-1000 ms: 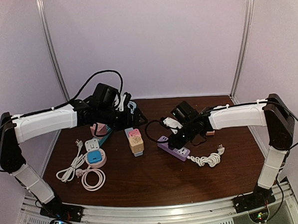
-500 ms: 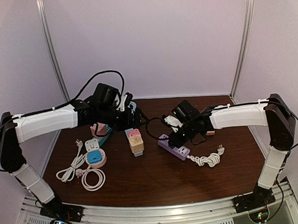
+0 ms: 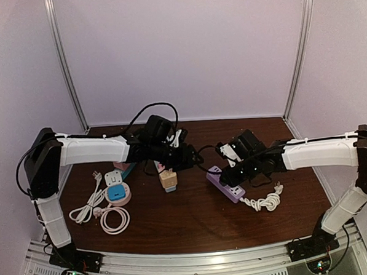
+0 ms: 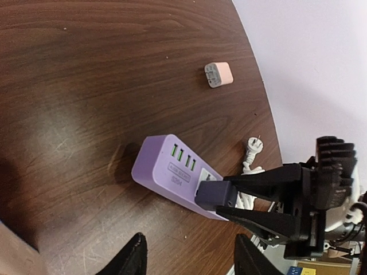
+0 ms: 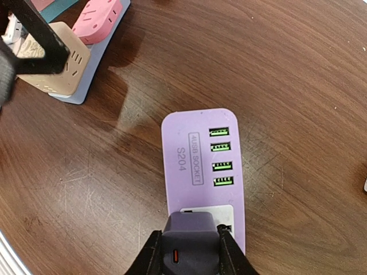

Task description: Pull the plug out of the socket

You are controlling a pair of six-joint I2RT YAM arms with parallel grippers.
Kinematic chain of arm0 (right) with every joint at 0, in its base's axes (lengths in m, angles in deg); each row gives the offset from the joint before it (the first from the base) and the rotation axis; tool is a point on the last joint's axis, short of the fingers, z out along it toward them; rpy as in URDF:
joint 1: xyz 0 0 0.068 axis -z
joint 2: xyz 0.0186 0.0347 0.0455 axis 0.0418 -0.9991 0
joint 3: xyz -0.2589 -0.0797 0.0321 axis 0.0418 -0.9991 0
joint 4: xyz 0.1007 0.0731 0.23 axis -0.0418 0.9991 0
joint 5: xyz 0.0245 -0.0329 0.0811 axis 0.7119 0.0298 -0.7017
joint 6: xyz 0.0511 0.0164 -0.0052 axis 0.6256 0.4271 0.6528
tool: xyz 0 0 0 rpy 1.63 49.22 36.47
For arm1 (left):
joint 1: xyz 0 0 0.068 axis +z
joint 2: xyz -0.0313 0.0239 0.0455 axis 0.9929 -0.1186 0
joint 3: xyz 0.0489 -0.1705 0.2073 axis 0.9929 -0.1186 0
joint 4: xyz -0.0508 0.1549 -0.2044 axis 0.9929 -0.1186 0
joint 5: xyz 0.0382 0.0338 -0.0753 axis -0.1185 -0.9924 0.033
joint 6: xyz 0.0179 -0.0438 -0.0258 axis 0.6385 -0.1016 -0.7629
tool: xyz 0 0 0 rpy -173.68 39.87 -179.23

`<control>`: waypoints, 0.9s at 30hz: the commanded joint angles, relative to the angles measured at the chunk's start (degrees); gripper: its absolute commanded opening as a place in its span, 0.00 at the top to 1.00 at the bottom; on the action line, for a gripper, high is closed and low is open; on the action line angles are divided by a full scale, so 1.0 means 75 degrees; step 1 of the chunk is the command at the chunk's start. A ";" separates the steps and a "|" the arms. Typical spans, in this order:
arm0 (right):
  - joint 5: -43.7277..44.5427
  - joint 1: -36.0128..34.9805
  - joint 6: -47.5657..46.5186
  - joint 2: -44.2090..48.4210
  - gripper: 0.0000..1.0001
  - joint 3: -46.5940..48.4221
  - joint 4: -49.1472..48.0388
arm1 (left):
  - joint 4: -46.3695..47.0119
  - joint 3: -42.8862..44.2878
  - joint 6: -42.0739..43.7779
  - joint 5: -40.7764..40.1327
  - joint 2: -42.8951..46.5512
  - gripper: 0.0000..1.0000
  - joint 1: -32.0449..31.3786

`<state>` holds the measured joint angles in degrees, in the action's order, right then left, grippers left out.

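The right gripper (image 5: 189, 253) is clamped on the dark plug (image 5: 190, 238), one finger on each side of its body. The plug sits in the white outlet panel at one end of the purple socket strip (image 5: 200, 166). The strip hangs from the plug just above the brown table (image 3: 194, 229), right of centre, with its row of green USB ports at the end away from the right gripper. The left gripper (image 4: 192, 260) hangs just left of the strip with its fingers spread, only bare table between them, touching neither strip nor plug. A coiled white cable (image 3: 264, 201) lies on the near right side of the strip. A small pink adapter (image 4: 218, 74) sits apart on the far side. A beige socket block (image 3: 168, 178) stands to the left.
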<state>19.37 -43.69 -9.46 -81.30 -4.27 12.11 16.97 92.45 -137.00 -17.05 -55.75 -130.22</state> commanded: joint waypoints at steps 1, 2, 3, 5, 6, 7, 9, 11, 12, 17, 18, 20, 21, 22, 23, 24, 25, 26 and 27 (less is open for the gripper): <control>0.0373 -0.0072 0.0298 0.0374 0.89 -0.0116 -0.0209 | 0.0755 0.0581 -0.0435 0.0282 -0.0457 0.52 -0.0175; 0.0441 -0.0077 0.0342 0.0434 0.90 -0.0161 -0.0212 | 0.0801 0.0616 -0.0518 0.0336 -0.0531 0.56 -0.0185; 0.0501 -0.0065 0.0375 0.0474 0.90 -0.0202 -0.0224 | 0.0875 0.0586 -0.0595 0.0344 -0.0560 0.59 -0.0184; 0.0521 -0.0066 0.0383 0.0473 0.90 -0.0185 -0.0146 | 0.1004 0.0540 -0.0708 0.0268 -0.0542 0.63 -0.0197; 0.0494 -0.0066 0.0408 0.0459 0.90 -0.0145 -0.0104 | 0.1184 0.0537 -0.0764 0.0264 -0.0556 0.65 -0.0209; 0.0448 -0.0072 0.0423 0.0453 0.90 -0.0128 -0.0115 | 0.1270 0.0539 -0.0839 0.0282 -0.0613 0.68 -0.0220; 0.0377 -0.0066 0.0447 0.0415 0.90 -0.0112 -0.0179 | 0.1497 0.0576 -0.1062 0.0436 -0.0789 0.74 -0.0242; 0.0359 -0.0079 0.0477 0.0336 0.90 -0.0033 -0.0190 | 0.1646 0.0673 -0.1242 0.0576 -0.1003 0.78 -0.0283; 0.0365 -0.0078 0.0493 0.0297 0.90 0.0019 -0.0190 | 0.1705 0.0730 -0.1298 0.0601 -0.1120 0.80 -0.0316; 0.0368 -0.0078 0.0549 0.0157 0.90 0.0144 -0.0236 | 0.1871 0.1072 -0.1530 0.0627 -0.1631 0.88 -0.0428; 0.0346 -0.0078 0.0548 0.0132 0.90 0.0173 -0.0234 | 0.1927 0.1139 -0.1580 0.0648 -0.1731 0.89 -0.0449; 0.0350 -0.0089 0.0560 0.0102 0.90 0.0214 -0.0210 | 0.1936 0.1273 -0.1638 0.0668 -0.1918 0.90 -0.0486; 0.0351 -0.0090 0.0543 0.0084 0.90 0.0233 -0.0194 | 0.1936 0.1328 -0.1650 0.0665 -0.1993 0.90 -0.0501; 0.0354 -0.0090 0.0541 0.0071 0.90 0.0241 -0.0182 | 0.1933 0.1372 -0.1674 0.0653 -0.2089 0.90 -0.0524; 0.0356 -0.0090 0.0536 0.0060 0.90 0.0258 -0.0182 | 0.1933 0.1396 -0.1693 0.0636 -0.2161 0.90 -0.0545; 0.0356 -0.0090 0.0536 0.0048 0.90 0.0276 -0.0163 | 0.1923 0.1410 -0.1732 0.0639 -0.2222 0.91 -0.0558; 0.0362 -0.0090 0.0526 0.0037 0.90 0.0283 -0.0150 | 0.1924 0.1417 -0.1769 0.0625 -0.2283 0.91 -0.0562; 0.0376 -0.0090 0.0524 0.0022 0.90 0.0313 -0.0120 | 0.1899 0.1415 -0.1790 0.0614 -0.2328 0.92 -0.0572; 0.0379 -0.0090 0.0514 0.0004 0.90 0.0340 -0.0101 | 0.1853 0.1417 -0.1792 0.0584 -0.2368 0.92 -0.0574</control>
<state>21.05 -43.89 -6.37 -80.67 -4.60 12.22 28.60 101.30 -149.18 -12.98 -72.25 -134.17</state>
